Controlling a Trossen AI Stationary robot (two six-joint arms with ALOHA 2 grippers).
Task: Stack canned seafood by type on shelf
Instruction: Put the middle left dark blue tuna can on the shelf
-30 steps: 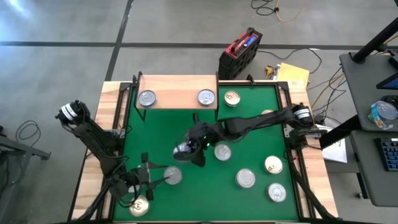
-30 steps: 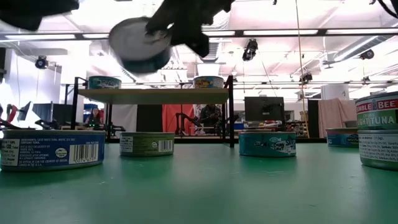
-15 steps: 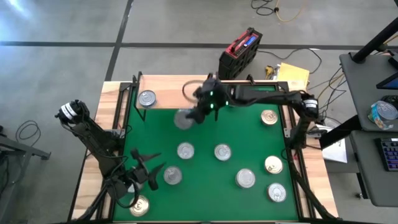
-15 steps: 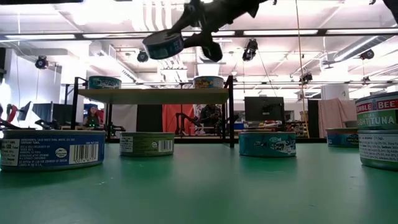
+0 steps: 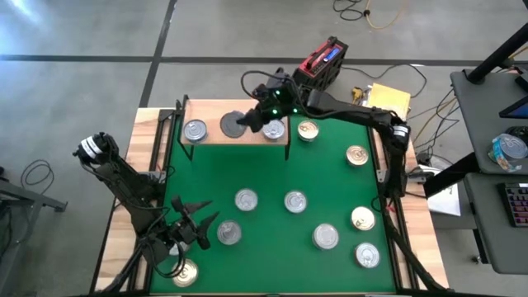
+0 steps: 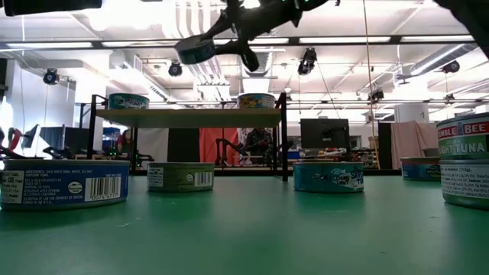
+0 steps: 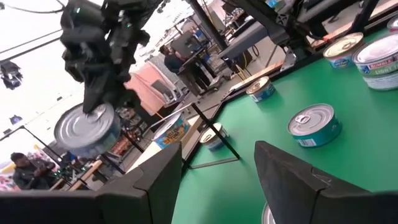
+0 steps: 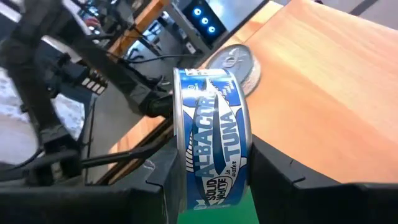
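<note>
Right gripper (image 5: 247, 122) clenched on a blue-and-white albacore tuna tin (image 8: 211, 140), held roughly flat above the shelf (image 5: 247, 133), between the 2 tins already standing there: a silver-topped tin (image 5: 195, 129) near the shelf's left end and another tin (image 5: 273, 129) near its right end. In the low view, carried tin (image 6: 196, 51) up in the air, clear of the board. Left gripper (image 5: 188, 221) well up over the near left part of the green mat (image 5: 264, 169), fingers spread and grasping nothing, just beside a silver-topped tin (image 5: 228, 233) and near a gold-topped tin (image 5: 185, 272). More tins scattered on the mat: 2 mid-mat (image 5: 246, 199) (image 5: 295, 200), others toward the right side (image 5: 327, 237) (image 5: 362, 218) (image 5: 367, 255) (image 5: 356, 154), 1 gold-topped tin (image 5: 308, 129) just right of the shelf
</note>
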